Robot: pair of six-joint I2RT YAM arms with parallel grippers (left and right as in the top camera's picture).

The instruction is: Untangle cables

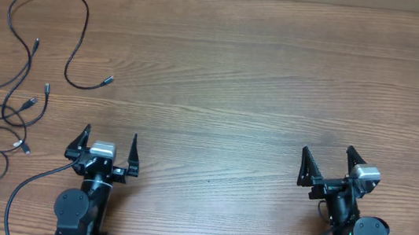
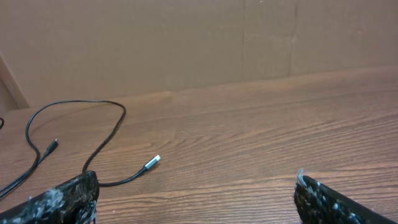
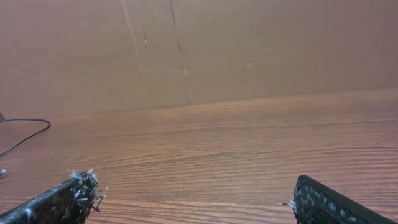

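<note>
Overhead: I see cables [image 1: 87, 20] lying loose on table [image 1: 237, 81], left end, near L gripper [image 1: 110, 134] but not touching. L gripper wide open, empty. R gripper [image 1: 328, 150] same, well apart from cables.

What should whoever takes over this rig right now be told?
Left end effector: open, empty, at the near edge of the table.
Right end effector: open, empty, at the near edge on the other side.
The cables lie at the table's far left, with loops crossing each other near the left edge. One silver-tipped plug lies free ahead of the left end effector.
Done: nothing evident; neither end effector touches a cable.
Left: separate the crossed loops, probably starting with the left arm, which is nearer.
</note>
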